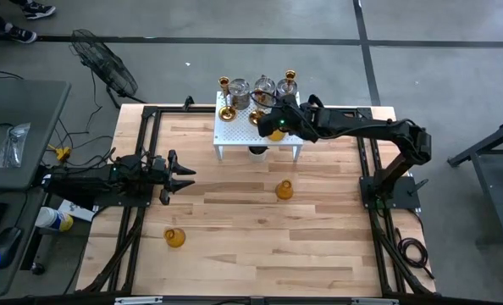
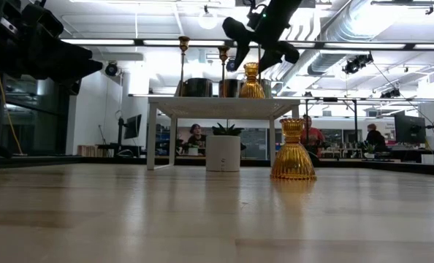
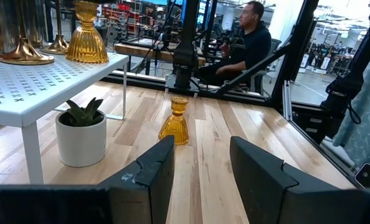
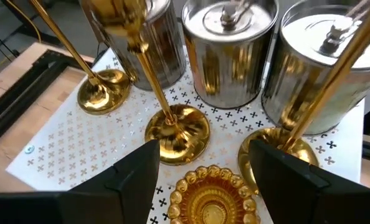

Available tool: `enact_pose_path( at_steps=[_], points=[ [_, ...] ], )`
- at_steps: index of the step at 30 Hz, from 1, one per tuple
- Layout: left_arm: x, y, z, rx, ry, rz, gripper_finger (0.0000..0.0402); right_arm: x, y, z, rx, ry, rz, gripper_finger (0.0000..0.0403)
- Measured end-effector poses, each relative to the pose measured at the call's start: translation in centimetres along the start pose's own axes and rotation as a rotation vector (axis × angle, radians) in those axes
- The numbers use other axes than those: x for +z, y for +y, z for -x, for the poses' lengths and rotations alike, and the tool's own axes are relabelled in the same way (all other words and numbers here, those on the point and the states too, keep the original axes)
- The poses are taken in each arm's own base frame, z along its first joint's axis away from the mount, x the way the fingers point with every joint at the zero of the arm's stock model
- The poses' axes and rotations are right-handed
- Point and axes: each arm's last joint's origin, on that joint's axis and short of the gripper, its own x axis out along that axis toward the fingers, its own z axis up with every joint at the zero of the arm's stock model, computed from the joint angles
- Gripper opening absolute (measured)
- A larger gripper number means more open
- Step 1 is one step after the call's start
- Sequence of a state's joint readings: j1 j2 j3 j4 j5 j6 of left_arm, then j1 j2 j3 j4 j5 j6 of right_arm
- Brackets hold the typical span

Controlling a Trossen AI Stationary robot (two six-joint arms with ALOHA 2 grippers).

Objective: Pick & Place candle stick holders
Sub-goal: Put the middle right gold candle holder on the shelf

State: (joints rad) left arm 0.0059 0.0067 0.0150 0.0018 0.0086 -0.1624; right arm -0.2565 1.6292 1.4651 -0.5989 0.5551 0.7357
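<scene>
**Q:** Above the rack — status of R gripper?

**A:** R gripper [image 4: 200,171] hung over the white perforated rack [image 1: 234,135] at the far side of the bench [image 1: 260,229], fingers spread, nothing pinched. An amber holder [image 4: 211,196] sat on the rack directly below, between the fingertips in the R wrist view; low view showed the fingers above its top, contact not confirmed.

**Q:** Other items on rack?

**A:** Three slim brass candlesticks [image 4: 175,127] w/ round bases, upright, and three silvery jar-type holders [image 4: 232,50] in a row behind them. One brass base stood just beside the amber holder.

**Q:** Holders off the rack?

**A:** Two amber units on the bench surface. One [image 1: 284,190] stood upright near bench centre, in front of the rack. Second [image 1: 175,238] lay toward the near L side, well apart from the first.

**Q:** L gripper?

**A:** L gripper [image 1: 179,174] waited at the L edge of the bench, fingers parted, empty, pointed toward the centre holder.

**Q:** Anything under the rack?

**A:** Small white pot w/ a green plant [image 3: 81,130], standing on the bench between the rack legs.

**Q:** Background?

**A:** Seated person [image 3: 250,37] beyond the bench in L wrist view.
</scene>
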Motion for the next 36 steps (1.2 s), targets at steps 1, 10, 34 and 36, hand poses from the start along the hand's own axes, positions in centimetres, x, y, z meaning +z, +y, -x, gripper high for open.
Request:
enact_pose_path(
  at_steps=[1,10,34,36],
  points=[
    [0.0,0.0,0.0,0.0,0.0,0.0,0.0152,0.1,0.0,0.2,0.003,-0.008,-0.004,0.0239],
    [0.0,0.0,0.0,0.0,0.0,0.0,0.0152,0.9,-0.4,1.6,0.042,-0.024,-0.02,0.0239],
    [0.0,0.0,0.0,0.0,0.0,0.0,0.0152,1.4,-0.5,3.0,0.12,-0.001,-0.04,0.0239],
    [0.0,0.0,0.0,0.0,0.0,0.0,0.0152,1.6,-0.6,3.5,0.131,-0.008,-0.047,0.0239]
  ],
)
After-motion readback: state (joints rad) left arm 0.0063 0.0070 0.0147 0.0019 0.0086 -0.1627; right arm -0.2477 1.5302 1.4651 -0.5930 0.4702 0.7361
